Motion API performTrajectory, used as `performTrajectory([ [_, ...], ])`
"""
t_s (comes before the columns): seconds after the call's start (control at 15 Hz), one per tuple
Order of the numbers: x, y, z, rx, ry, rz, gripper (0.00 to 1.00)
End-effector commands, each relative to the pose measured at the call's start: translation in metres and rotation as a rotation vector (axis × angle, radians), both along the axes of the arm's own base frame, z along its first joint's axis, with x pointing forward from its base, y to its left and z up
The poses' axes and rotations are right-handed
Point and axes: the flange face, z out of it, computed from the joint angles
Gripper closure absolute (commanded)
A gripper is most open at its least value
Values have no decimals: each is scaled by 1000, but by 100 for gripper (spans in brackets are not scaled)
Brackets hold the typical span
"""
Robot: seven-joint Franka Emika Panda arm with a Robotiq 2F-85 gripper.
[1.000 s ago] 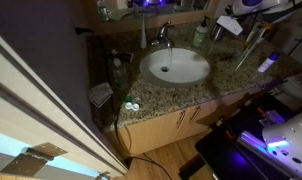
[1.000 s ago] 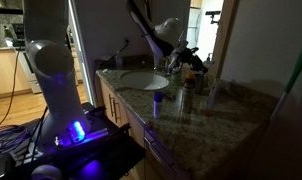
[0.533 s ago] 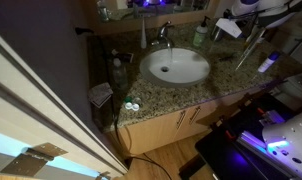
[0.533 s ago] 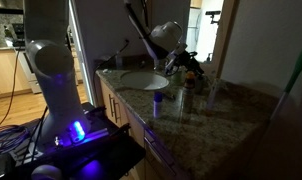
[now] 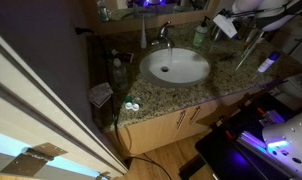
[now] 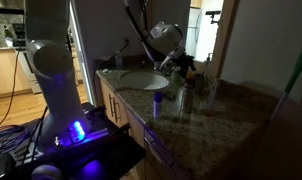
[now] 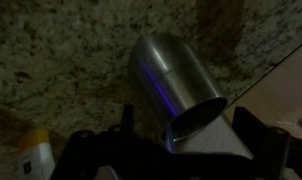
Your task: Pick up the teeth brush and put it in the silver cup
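Note:
In the wrist view the silver cup (image 7: 176, 82) stands on the speckled granite counter, its open mouth turned toward the camera. My gripper (image 7: 188, 125) hangs just over it, open, with a dark finger on either side of the rim. A pale white strip (image 7: 253, 98) runs from the cup's mouth toward the lower right. It may be the teeth brush's handle, but I cannot tell for sure. In both exterior views the gripper (image 5: 228, 24) (image 6: 179, 65) hovers over the counter beside the sink, and in the second the cup is too small and dark to make out for sure.
A white oval sink (image 5: 176, 67) (image 6: 143, 80) with a faucet (image 5: 163, 35) sits in the counter. A green bottle (image 5: 200, 35) stands behind the sink, near the gripper. A clear bottle (image 5: 116, 70) and a small lens case (image 5: 131, 106) lie at the counter's other end.
The jaws have gone from shut to wide open. The arm has lowered slightly toward the counter.

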Motion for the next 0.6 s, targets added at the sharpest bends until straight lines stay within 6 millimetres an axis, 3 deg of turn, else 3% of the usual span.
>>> performTrajectory([
  [0.0, -9, 5, -19, 186, -23, 38, 0],
  [0.07, -14, 8, -26, 237, -27, 46, 0],
  [0.13, -5, 7, -13, 154, -26, 23, 0],
  [0.53, -4, 8, -15, 164, -26, 26, 0],
])
